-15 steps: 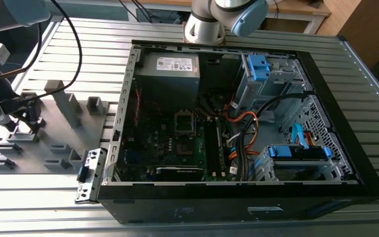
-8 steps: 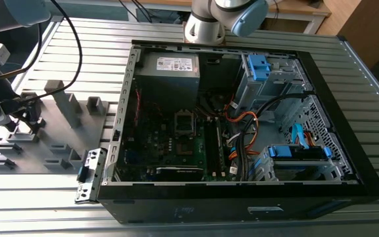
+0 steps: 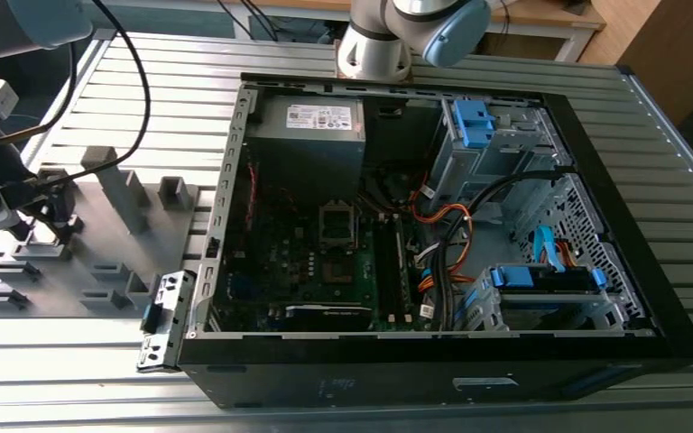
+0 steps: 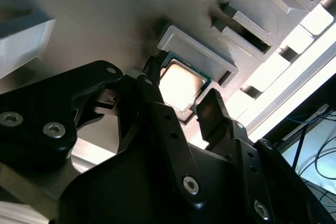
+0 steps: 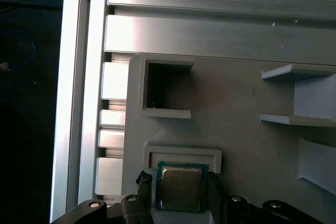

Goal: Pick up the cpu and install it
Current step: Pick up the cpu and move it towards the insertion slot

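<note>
The cpu (image 5: 180, 188) is a small square chip with a pale metal top and a green rim, lying flat in a grey walled pocket (image 5: 182, 154) of the fixture plate. In the second wrist view the cpu (image 4: 181, 81) lies between my black fingertips (image 4: 151, 85), one on each side and close to its edges. My gripper (image 4: 178, 90) is open around the chip, with a thin gap still showing on one side. In the exterior view the gripper (image 3: 40, 216) hangs low over the grey fixture plate (image 3: 94, 298) at the exterior view's left, away from the open computer case (image 3: 443, 225).
Tall grey blocks (image 3: 120, 185) and low slotted holders (image 3: 106, 271) stand on the fixture plate around the gripper. An empty square pocket (image 5: 165, 87) lies beside the chip's pocket. The case holds the motherboard socket (image 3: 339, 225), cables and blue drive brackets. A slatted metal table (image 3: 671, 135) carries everything.
</note>
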You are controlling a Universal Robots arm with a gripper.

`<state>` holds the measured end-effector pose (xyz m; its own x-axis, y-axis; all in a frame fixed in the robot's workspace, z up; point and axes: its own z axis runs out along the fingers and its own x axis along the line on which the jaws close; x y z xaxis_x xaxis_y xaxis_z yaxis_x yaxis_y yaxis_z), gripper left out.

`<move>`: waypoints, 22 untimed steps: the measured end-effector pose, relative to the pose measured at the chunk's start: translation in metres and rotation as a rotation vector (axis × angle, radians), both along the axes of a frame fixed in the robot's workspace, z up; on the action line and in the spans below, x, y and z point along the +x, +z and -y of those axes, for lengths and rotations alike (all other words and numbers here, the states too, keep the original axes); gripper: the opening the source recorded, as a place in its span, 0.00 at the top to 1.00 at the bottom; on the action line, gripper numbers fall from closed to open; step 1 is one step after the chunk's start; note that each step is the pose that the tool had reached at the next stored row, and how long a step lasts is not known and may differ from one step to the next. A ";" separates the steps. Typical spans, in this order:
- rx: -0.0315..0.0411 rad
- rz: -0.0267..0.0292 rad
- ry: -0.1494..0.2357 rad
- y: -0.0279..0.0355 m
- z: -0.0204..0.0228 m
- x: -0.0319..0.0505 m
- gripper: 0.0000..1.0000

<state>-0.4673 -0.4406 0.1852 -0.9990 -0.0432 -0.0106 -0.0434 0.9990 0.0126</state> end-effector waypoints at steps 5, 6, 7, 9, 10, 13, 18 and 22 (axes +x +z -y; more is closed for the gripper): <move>0.0000 -0.0001 0.000 0.0000 0.0000 0.0000 0.53; 0.0000 0.0000 0.000 -0.0001 0.0000 0.0000 0.53; 0.0000 0.0000 0.000 -0.0001 0.0000 0.0000 0.53; 0.0000 0.0000 0.000 -0.0001 0.0000 0.0000 0.53; 0.0000 0.0000 0.000 -0.0001 0.0000 0.0000 0.53; 0.0001 0.0000 -0.002 -0.0001 0.0000 0.0000 0.53; 0.0002 0.0002 -0.020 0.0024 0.0000 0.0001 0.53; 0.0001 0.0002 -0.023 0.0029 0.0000 0.0000 0.53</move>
